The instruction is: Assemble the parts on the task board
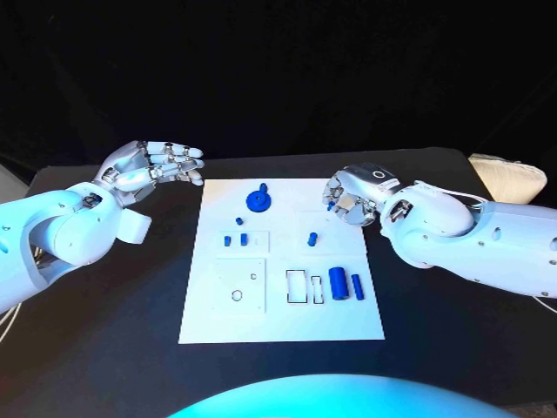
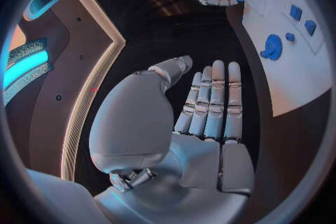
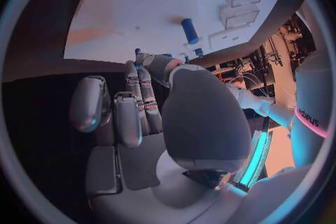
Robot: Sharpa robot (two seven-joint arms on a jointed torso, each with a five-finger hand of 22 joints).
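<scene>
White task board [image 1: 285,326] lies in the table's middle with blue parts [image 1: 338,283] on it. Left hand [image 1: 153,165] hovers off its far left corner, fingers apart, holding nothing. Right hand [image 1: 354,196] hangs over the far right edge; whether its curled fingers hold something, I cannot tell.

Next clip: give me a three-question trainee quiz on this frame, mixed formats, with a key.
1. True or false: the left hand holds a blue part.
2. Which hand is over the task board's edge? A) left B) right
3. Fill in: the round blue gear-like part lies at the board's ____ end, seen from the robot.

Key: 1 false, it is beside the board with nothing in it; 2 B, the right hand; 3 far.
</scene>
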